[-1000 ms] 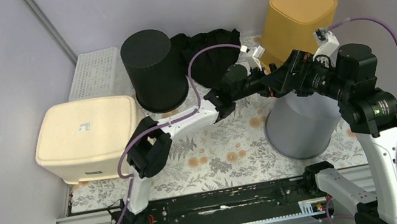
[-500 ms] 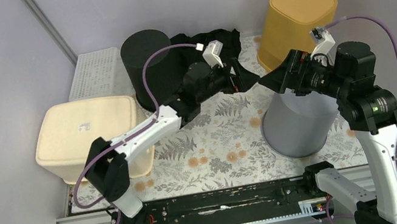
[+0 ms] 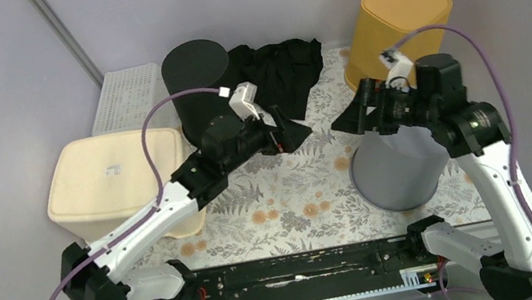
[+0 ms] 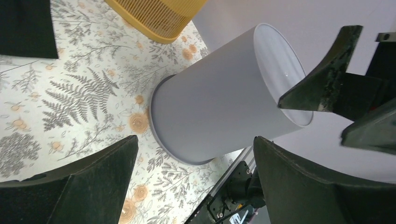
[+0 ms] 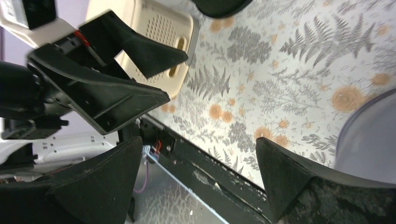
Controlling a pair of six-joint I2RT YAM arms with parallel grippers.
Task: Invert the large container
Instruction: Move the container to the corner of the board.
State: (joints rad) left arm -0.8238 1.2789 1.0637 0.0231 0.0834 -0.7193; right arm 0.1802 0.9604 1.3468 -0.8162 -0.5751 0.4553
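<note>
At the left of the floral-covered desk stands a cream plastic box, which plays no part here. Over mid-desk the left hand hangs with jaws fully spread and nothing held, well apart from the work. Facing it, the right hand is likewise wide and empty, just left of and above the large grey cylindrical plastic container. That container sits at the right of the desk, in front of a yellow plastic basket. Its long axis is upright, with the closed flat end facing up and the wider rim down on the desk. Judgement: the turn appears complete, and the step in hand is clearing off. The next move calls only for both arms to pull away without knocking the container.
</note>
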